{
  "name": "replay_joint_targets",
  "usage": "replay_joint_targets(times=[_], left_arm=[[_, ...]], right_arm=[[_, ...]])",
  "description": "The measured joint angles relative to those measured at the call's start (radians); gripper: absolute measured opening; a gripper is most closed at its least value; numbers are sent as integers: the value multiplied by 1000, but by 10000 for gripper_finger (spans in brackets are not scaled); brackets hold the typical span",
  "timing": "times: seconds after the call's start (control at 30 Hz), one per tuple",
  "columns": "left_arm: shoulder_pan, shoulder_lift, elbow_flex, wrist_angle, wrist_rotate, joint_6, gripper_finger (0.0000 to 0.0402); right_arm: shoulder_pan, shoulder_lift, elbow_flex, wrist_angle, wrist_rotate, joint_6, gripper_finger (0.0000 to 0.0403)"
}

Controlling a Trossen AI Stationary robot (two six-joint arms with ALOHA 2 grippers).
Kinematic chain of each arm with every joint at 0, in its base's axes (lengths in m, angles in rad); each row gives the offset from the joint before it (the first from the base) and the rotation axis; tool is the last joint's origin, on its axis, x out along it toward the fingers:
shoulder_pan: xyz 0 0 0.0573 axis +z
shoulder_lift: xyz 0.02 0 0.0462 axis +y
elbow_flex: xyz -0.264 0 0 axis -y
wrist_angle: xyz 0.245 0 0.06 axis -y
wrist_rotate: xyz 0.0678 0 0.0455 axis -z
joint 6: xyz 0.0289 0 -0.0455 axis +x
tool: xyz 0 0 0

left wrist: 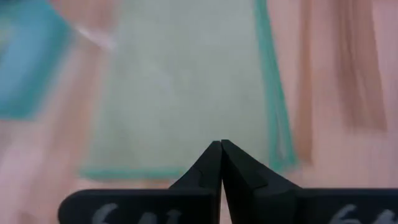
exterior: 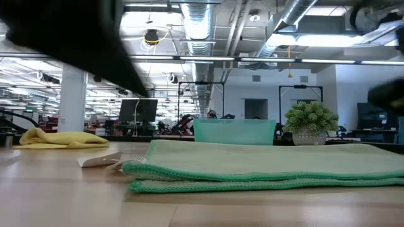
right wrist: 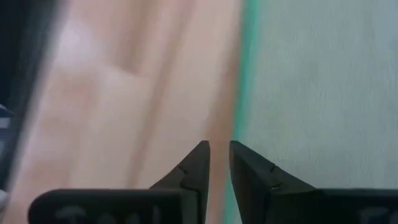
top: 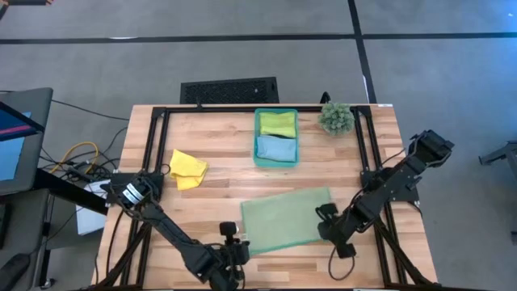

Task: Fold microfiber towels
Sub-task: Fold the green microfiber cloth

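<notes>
- Pale green towel [top: 287, 220] lies flat near the counter's [top: 210, 145] front edge, already doubled over: the low view shows two layers with the loose edges toward the camera.
- Its long axis runs side to side, tilted slightly, the right end farther back.
- Left gripper [top: 232, 252] sits just off the towel's front-left corner; fingers pressed together, holding nothing. The left wrist view shows the towel lying straight ahead of the tips.
- Right gripper [top: 327, 222] sits at the towel's right short edge; fingers [right wrist: 193, 163] slightly apart, nothing between them. The right wrist view shows the teal hem [right wrist: 239, 87] running directly ahead of the gap.
- Judgement: each arm is nearest its own end of the towel; the next fold would bring one short edge across to the other along the long axis.
- Yellow towel [top: 187, 168] lies crumpled, unfolded, toward the left, well apart from both grippers.
- Lime towel [top: 278, 124] and blue towel [top: 275, 149] rest folded in the bin [top: 257, 137].
</notes>
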Motion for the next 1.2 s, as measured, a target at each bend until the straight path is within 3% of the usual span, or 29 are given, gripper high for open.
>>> replay_joint_targets(times=[0.07,0.17,0.27,0.37,0.5,0.57,0.7,0.9,0.97,1.07,1.2], left_arm=[[-7,-5,2,-30,-96,-25,0],[13,-2,-5,-87,-125,-108,0],[53,-1,-53,-48,-33,-149,0],[78,2,-120,102,100,-80,0],[92,-2,-197,354,249,51,0],[95,-3,-201,400,283,89,0],[72,-44,-206,353,222,100,0],[5,-115,-204,323,-140,76,0],[13,-115,-204,280,-211,6,0],[59,-110,-226,223,-200,-122,0],[126,-97,-291,215,-94,-209,0]], right_arm=[[5,0,13,68,10,-53,82],[-7,1,13,140,100,-109,78],[-41,14,15,184,256,-103,75],[-77,14,14,183,359,-63,75],[-109,14,14,195,384,-51,75],[-109,14,14,198,386,-52,75],[-101,14,14,203,382,-53,75],[-88,14,14,150,378,9,75],[-100,14,14,97,379,50,75],[-116,14,9,28,382,90,75],[-134,14,-42,14,379,134,75]])
